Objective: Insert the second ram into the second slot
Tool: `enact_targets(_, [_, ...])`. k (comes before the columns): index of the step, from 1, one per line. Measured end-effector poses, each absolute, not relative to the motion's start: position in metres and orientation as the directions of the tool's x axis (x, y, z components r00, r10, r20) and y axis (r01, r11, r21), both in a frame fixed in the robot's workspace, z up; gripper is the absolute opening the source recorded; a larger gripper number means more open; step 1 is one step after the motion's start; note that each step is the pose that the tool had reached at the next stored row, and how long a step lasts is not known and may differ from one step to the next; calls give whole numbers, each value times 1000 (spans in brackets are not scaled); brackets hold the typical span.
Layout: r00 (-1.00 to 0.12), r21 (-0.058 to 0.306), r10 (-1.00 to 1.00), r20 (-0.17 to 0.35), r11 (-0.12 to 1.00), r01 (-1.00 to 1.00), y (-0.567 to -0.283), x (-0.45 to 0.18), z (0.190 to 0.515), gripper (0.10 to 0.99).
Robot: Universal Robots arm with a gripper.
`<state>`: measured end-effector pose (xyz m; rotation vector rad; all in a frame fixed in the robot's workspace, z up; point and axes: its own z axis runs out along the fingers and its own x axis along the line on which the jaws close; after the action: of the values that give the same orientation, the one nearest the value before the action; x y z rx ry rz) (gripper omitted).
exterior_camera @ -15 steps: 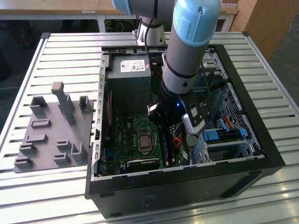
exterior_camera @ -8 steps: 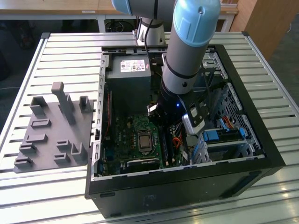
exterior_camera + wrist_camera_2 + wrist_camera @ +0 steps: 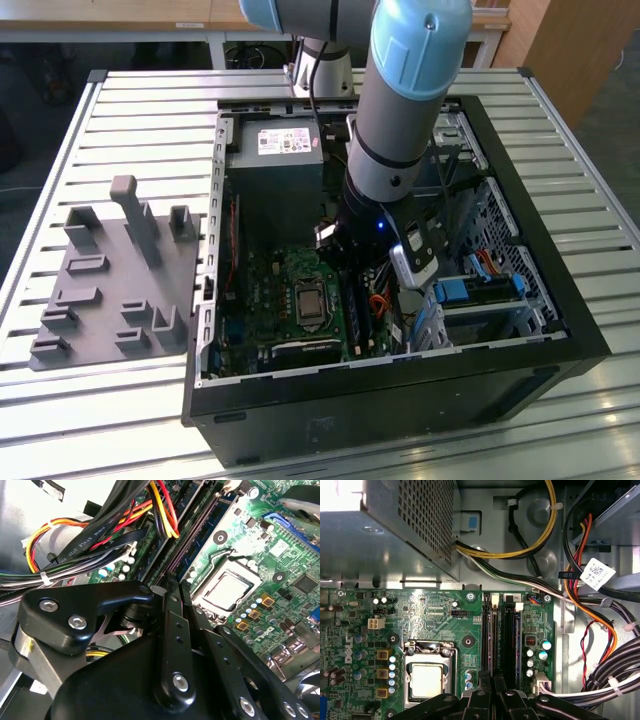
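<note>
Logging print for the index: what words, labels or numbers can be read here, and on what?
Power supply label: too small to read.
White cable tag: print blurred, unreadable.
Black cable: lettering too blurred to read.
Motherboard: markings too small to read.
Nothing can be quoted.

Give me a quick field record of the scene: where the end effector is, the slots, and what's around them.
End effector: down inside the computer case, right over the memory slots
Slots: parallel, beside the processor socket
Second ram: cannot tell whether held or seated
Cables: bundle on the slots' far side from the socket
Outside case: grey fixture tray, on the exterior view's left
</note>
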<state>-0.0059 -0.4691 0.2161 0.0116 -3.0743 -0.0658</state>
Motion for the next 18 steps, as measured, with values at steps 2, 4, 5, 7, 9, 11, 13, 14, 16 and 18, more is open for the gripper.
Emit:
enact_targets(2, [-998, 43, -9, 66, 999, -6, -469, -6, 216, 137])
enact_targets(4, [-998, 43, -9, 66, 999, -6, -469, -6, 216, 137])
enact_targets(5, [-998, 43, -9, 66, 999, -6, -469, -6, 216, 137])
enact_targets(7, [-998, 44, -9, 66, 999, -6, -469, -6, 216, 137])
enact_targets(9, [-998, 46, -9, 66, 999, -6, -469, -6, 216, 137])
enact_targets(11, [-998, 48, -9, 67, 999, -6, -469, -6, 217, 137])
enact_targets(13, [-998, 49, -9, 67, 999, -6, -469, -6, 217, 137])
enact_targets(14, [-998, 49, -9, 67, 999, -6, -469, -6, 218, 137])
enact_targets(16, [-998, 49, -9, 67, 999, -5, -469, -5, 218, 137])
enact_targets(18, [-998, 49, -5, 68, 999, -2, -469, -4, 218, 137])
